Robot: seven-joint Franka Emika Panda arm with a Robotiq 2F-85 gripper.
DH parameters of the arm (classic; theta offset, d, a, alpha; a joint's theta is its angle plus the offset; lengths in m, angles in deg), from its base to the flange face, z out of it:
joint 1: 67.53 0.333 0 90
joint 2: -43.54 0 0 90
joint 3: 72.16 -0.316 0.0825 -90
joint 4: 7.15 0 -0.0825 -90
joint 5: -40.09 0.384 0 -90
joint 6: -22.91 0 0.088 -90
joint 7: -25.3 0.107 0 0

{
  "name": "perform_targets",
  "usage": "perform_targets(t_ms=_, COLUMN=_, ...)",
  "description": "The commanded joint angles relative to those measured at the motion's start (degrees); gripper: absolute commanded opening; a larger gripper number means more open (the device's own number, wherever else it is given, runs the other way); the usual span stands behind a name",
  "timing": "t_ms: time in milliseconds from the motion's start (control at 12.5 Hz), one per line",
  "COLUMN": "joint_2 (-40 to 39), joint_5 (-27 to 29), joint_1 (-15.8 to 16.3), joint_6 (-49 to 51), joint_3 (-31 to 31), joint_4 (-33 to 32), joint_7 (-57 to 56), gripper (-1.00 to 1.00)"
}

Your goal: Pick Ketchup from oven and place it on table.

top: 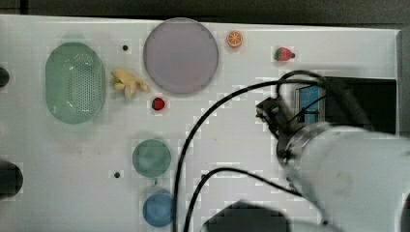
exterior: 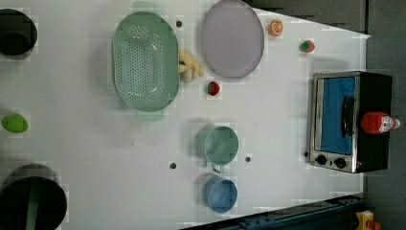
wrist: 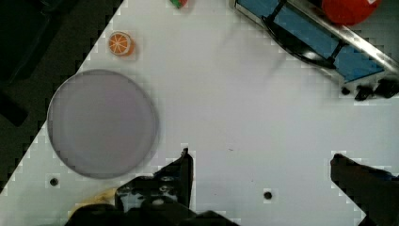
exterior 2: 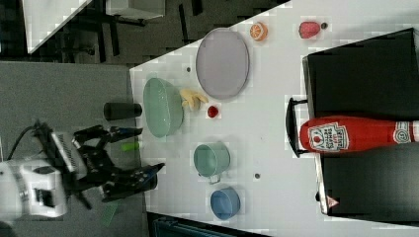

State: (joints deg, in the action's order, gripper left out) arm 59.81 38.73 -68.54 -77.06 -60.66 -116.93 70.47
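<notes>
Gripper [wrist: 261,174], fingers spread wide and empty, hovers above the table [wrist: 235,108]. The Ketchup [exterior 2: 353,135] lies on its side on top of the oven [exterior 2: 365,74], not inside, long axis horizontal. From the hand it lies ahead, beyond the oven's closed door, well apart; judged approach: over the oven roof.

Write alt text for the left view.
A red ketchup bottle lies on top of a black toaster oven at the left view's right, on a white table. Elsewhere on the table are a green colander, grey plate, green mug, blue cup and toy fruit.
</notes>
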Motion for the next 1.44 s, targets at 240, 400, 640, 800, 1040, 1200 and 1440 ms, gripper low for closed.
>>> perform_targets(t_ms=240, joint_2=-5.76, joint_5=-1.41, joint_1=-2.72, joint_6=-7.35, joint_3=8.93, joint_4=-1.63, joint_7=-4.24, gripper=1.0)
perform_targets(t_ms=400, joint_2=-9.94, joint_5=-1.4, joint_1=-3.03, joint_6=-13.31, joint_3=14.97, joint_4=-1.19, joint_7=-4.24, gripper=1.0)
perform_targets(t_ms=640, joint_2=-16.73, joint_5=-1.13, joint_1=-3.4, joint_6=-19.3, joint_3=20.84, joint_4=-0.55, joint_7=-4.07, gripper=1.0)
perform_targets(t_ms=800, joint_2=-21.9, joint_5=2.57, joint_1=-3.53, joint_6=-20.94, joint_3=23.49, joint_4=0.37, joint_7=-3.17, gripper=1.0)
perform_targets(t_ms=1040, joint_2=-28.52, joint_5=10.89, joint_1=-3.78, joint_6=-22.97, joint_3=25.11, joint_4=0.86, joint_7=0.12, gripper=1.0)
perform_targets(t_ms=1200, joint_2=-32.26, joint_5=11.24, joint_1=-3.86, joint_6=-23.0, joint_3=25.19, joint_4=0.74, joint_7=2.51, gripper=1.0)
perform_targets(t_ms=1440, joint_2=-33.63, joint_5=11.27, joint_1=-3.88, joint_6=-23.14, joint_3=25.19, joint_4=0.38, joint_7=2.57, gripper=1.0)
